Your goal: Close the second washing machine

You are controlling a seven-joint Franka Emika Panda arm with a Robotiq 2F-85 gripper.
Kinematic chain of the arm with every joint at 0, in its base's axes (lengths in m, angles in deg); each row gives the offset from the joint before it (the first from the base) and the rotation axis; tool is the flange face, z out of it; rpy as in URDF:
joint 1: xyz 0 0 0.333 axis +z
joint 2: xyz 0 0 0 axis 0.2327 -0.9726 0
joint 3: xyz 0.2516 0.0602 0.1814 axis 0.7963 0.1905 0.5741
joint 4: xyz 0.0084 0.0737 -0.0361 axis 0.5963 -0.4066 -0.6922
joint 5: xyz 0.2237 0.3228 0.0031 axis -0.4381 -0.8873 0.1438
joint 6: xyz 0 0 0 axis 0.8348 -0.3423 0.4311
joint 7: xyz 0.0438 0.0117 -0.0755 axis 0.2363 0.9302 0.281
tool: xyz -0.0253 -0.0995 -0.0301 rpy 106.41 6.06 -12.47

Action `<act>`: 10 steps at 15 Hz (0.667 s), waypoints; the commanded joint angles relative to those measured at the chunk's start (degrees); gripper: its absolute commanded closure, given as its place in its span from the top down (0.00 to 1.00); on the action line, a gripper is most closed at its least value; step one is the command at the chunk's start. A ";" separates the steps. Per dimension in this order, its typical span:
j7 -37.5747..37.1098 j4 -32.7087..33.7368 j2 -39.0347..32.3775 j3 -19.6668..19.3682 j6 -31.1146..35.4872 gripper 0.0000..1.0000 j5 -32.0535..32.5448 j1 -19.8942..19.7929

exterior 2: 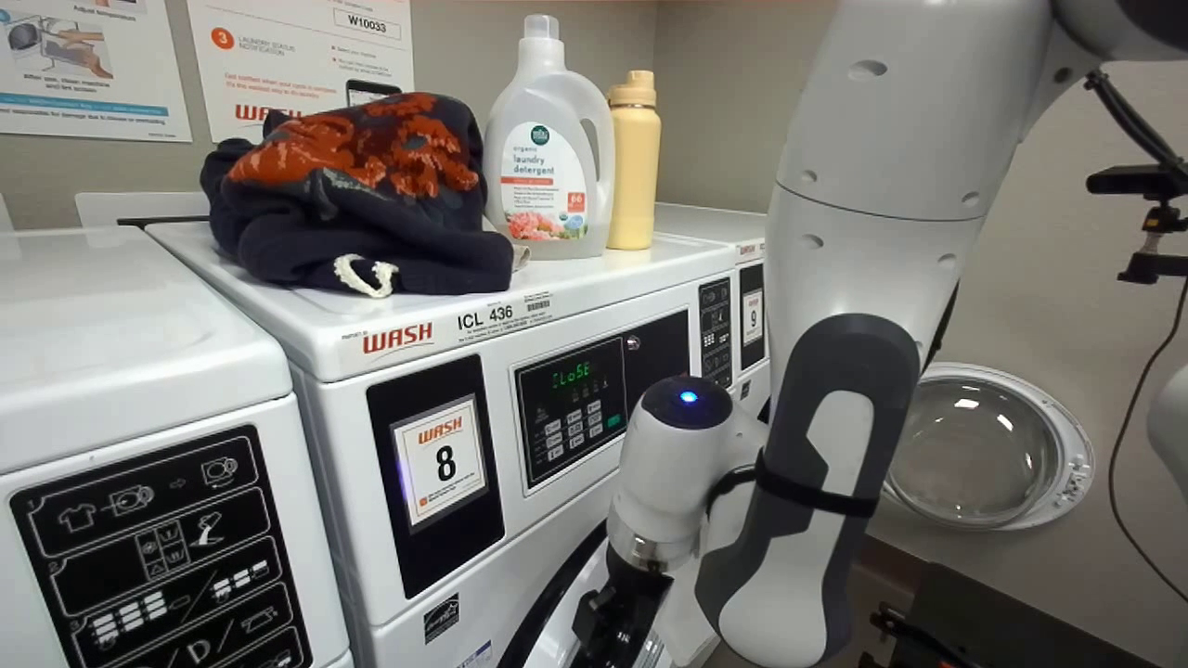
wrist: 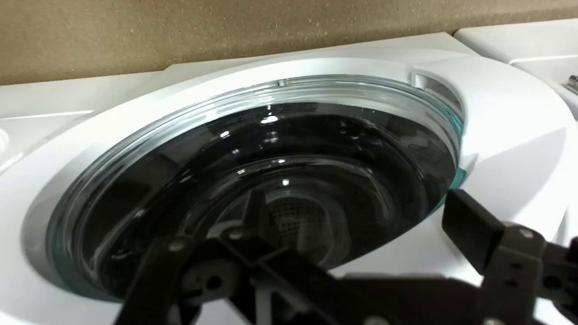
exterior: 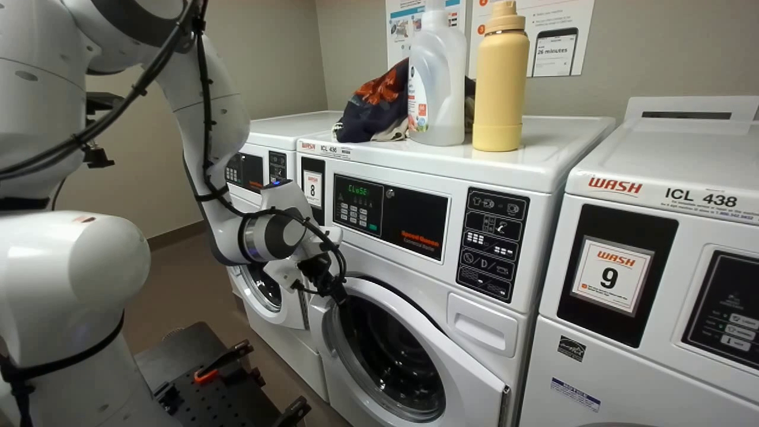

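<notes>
in an exterior view: my arm (exterior: 225, 118) hangs down bent, wrist (exterior: 277, 236) angled in at the door (exterior: 397, 356) of the washer (exterior: 415, 273) marked 8, beside machine 9 (exterior: 658, 142); door ajar, display (exterior: 357, 191) reads close. in an exterior view: forearm (exterior 2: 863, 232) steep, wrist low before the washer's front. wrist view: pincer (wrist: 356, 203) spread, one finger (wrist: 256, 210) across the dark glass (wrist: 316, 135), the other across white rim (wrist: 505, 117); contact, can't tell.

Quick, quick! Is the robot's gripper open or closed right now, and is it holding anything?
Gripper: open, fingers spread apart at the round glass door, holding nothing.
</notes>
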State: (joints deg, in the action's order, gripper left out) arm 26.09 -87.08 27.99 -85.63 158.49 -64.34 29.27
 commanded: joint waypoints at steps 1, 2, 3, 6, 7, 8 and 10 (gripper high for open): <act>8.20 -5.09 -0.86 -1.68 9.67 1.00 -11.21 3.16; 10.75 -6.06 -0.88 -0.15 12.14 1.00 -14.79 2.23; 12.94 -6.86 -1.03 1.31 14.66 1.00 -18.12 1.46; 13.89 -6.63 0.81 -1.48 13.30 1.00 -22.14 6.50; 14.70 -6.28 0.99 -1.65 13.20 1.00 -23.24 7.37; 14.56 -5.97 0.91 -2.37 13.17 1.00 -23.32 8.63; 14.17 -5.31 0.55 -3.32 13.14 1.00 -23.53 10.70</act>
State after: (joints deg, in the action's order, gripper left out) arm 40.55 -92.28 27.34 -87.11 171.63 -86.67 36.66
